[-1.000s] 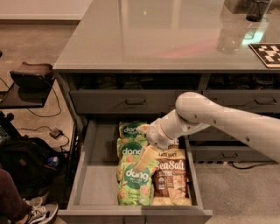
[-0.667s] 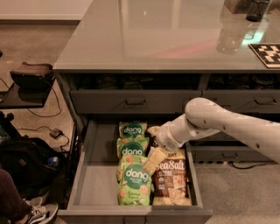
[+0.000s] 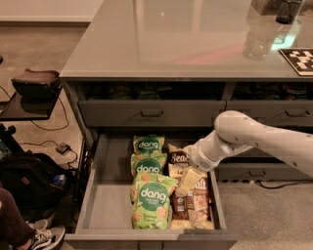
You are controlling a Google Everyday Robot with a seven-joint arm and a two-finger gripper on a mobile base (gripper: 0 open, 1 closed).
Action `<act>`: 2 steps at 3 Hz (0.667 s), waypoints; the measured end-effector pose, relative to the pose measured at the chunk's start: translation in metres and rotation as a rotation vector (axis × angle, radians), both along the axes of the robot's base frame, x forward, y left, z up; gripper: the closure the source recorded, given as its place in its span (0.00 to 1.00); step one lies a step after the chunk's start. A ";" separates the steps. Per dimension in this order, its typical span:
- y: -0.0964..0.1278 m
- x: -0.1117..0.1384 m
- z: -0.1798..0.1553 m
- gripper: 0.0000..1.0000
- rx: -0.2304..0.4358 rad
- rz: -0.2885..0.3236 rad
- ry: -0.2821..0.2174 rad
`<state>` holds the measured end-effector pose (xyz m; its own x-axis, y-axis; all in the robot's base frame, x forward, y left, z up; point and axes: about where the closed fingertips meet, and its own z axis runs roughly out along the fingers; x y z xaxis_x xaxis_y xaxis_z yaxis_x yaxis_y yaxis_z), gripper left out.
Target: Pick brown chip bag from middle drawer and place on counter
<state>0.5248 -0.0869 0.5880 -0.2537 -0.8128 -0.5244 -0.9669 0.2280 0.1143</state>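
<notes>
Nearest to me, the middle drawer (image 3: 98, 200) is pulled far out of the cabinet, plain grey inside. In its middle three green "dang" bags (image 3: 150, 205) lie in a row from front to back, and the front one partly covers the next. Just to the right of them lie the brown ones. The brown chip bag (image 3: 194, 207) lies flat close to the drawer front, touching the nearest green bag. A second brown bag (image 3: 178, 158) lies behind it, toward the back of the drawer.

The gripper (image 3: 188, 181) is down inside the drawer. It is tilted and sits directly over the upper part of the brown chip bag. It is wide open and not holding the bag. The white arm (image 3: 259, 141) comes in from the right, above the right wall of the drawer.

On the floor at the left I see a black backpack (image 3: 29, 180) and a shoe (image 3: 44, 237). Behind the open drawer there are two narrower drawers (image 3: 151, 113) with bar handles, both closed.

Above them is the worktop (image 3: 171, 39), glossy and grey-green. At its far right stand a clear cup (image 3: 257, 43) and a dark container (image 3: 288, 10). Near them lies a black-and-white patterned card (image 3: 298, 59).
</notes>
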 end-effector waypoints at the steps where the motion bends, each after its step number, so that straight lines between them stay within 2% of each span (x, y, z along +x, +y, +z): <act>1: -0.013 0.002 -0.022 0.00 -0.127 0.039 0.053; 2: -0.027 0.005 -0.044 0.00 -0.179 0.055 0.088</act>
